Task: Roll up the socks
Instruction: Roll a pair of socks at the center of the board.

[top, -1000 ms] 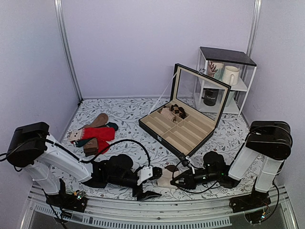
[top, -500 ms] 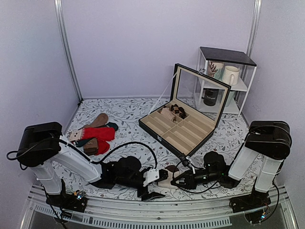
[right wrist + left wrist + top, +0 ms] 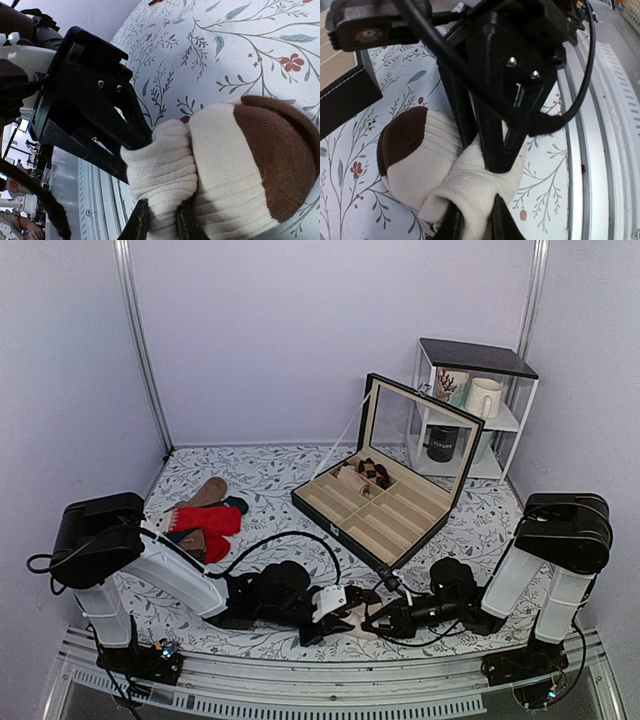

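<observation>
Since both grippers are clamped on the cream cuff, the socks point(image 3: 420, 165) are judged to be at the last step: the cuff gets turned over the roll. The bundle is sat at the near edge of the table point(image 3: 250, 480), about midway along. Cuff fabric is pinched by the left gripper point(image 3: 476, 226) and, from the opposite side, by the right gripper point(image 3: 161, 222). Next, the cuff must be stretched open and pulled over the brown-toed ball without slip. The roll's underside is hidden, and from above the bundle is mostly covered.

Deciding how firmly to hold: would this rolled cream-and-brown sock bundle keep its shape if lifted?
Probably floppy: the knit socks crease where the left gripper and right gripper pinch them. The pulled-out cream fold likely unrolls if released.
</observation>
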### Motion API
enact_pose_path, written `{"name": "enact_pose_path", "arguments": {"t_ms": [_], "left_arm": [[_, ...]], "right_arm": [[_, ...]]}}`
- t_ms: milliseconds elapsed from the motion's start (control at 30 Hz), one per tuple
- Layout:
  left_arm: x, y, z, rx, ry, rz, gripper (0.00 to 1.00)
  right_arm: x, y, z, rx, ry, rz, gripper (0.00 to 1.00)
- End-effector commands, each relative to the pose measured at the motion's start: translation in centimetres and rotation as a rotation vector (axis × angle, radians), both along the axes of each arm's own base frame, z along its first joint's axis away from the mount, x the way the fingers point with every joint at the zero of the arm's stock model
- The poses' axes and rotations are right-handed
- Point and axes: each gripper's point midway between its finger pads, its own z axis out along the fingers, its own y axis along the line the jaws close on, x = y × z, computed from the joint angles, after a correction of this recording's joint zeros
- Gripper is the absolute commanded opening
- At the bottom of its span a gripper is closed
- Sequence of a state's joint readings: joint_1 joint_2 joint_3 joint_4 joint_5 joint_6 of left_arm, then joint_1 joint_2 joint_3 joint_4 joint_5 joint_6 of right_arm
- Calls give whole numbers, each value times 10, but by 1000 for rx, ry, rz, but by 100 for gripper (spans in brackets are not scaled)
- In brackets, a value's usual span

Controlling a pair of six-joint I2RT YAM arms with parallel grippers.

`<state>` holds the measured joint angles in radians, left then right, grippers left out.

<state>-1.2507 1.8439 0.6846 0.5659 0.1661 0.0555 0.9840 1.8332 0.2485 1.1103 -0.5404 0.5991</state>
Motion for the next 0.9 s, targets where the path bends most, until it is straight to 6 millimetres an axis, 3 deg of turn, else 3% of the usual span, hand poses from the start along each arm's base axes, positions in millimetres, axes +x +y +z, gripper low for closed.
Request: {"name": "enact_pose_path", "arguments": {"t_ms": [0,67,200,400,433,633,700,800,867], "left_arm": [[-52,25,-52,175,174,-134,17],[-54,27,-54,183,170,-126,36],[-57,29,-58,196,163,-125,49],[-55,27,-72,259,133,-116,56],[-57,31,-85,296,140,-117,55],[-63,41,-104,376,185,-103,41],[-66,46,-109,398,208,-96,29],[-70,53,-113,425,243,-79,0],[-75,57,-112,432,267,-73,0]], "right_arm": [[-27,-44,-71,-307,181,-6,17],[-25,-43,-71,-308,183,-7,17],[-23,-43,-71,-311,183,-8,17],[-25,-44,-71,-315,193,4,17],[-25,-44,-70,-315,193,6,17],[-26,-43,-65,-308,192,32,17],[-25,-43,-64,-313,191,37,17],[-22,-41,-65,-317,187,42,17],[-20,-41,-65,-318,187,43,17]]}}
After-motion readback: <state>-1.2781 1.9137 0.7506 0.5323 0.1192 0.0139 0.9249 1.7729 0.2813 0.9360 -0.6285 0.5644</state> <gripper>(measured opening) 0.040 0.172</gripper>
